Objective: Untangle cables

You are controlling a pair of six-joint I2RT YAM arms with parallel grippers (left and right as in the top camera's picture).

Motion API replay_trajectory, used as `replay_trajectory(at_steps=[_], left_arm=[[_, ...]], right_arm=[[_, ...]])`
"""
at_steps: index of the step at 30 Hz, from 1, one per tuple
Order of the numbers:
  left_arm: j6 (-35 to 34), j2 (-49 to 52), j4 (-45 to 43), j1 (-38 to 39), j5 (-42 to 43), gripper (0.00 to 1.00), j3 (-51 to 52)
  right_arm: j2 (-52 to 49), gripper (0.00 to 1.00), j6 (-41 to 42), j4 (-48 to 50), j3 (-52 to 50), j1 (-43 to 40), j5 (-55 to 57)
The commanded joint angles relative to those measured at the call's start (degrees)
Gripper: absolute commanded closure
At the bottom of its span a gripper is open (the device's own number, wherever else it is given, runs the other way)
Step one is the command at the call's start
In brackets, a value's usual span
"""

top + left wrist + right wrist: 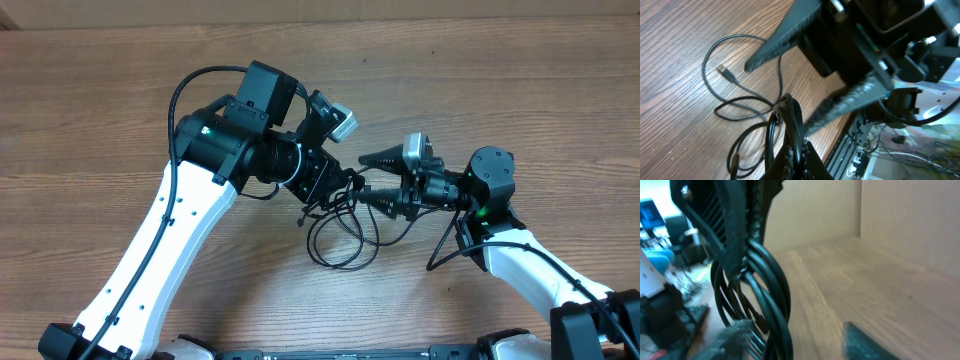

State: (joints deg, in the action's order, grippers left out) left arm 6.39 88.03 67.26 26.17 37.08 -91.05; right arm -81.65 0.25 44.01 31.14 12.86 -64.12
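The left gripper (pixel 338 188) is pressed together on the cables (pixel 338 245). Their loops hang from it above the table (pixel 500 90), back toward the robot's side. Just beside it, the right gripper (pixel 368 178) stands spread

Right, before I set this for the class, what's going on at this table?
Two robot arms are working on a tangle of thin black cables. The left arm has its jaws shut on the knotted part of the bundle, while loose loops hang above the wooden table. The right arm faces it with its jaws open close to the bundle, gripping nothing.
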Motion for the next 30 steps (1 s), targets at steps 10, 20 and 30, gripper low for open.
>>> replay_trajectory(at_steps=[10, 20, 30], left_arm=[[1.29, -1.14, -0.35, 0.11, 2.23, 0.96, -0.2], [-11.02, -1.14, -3.19, 0.11, -11.8, 0.96, -0.2], [-19.65, -1.14, -7.41, 0.11, -15.45, 0.95, -0.2]], right_arm=[[0.09, 0.96, -0.7, -1.51, 0.76, 0.24, -0.04], [0.09, 0.96, 4.48, -4.24, 0.76, 0.24, -0.02], [0.09, 0.96, 11.69, -4.28, 0.76, 0.24, 1.4]])
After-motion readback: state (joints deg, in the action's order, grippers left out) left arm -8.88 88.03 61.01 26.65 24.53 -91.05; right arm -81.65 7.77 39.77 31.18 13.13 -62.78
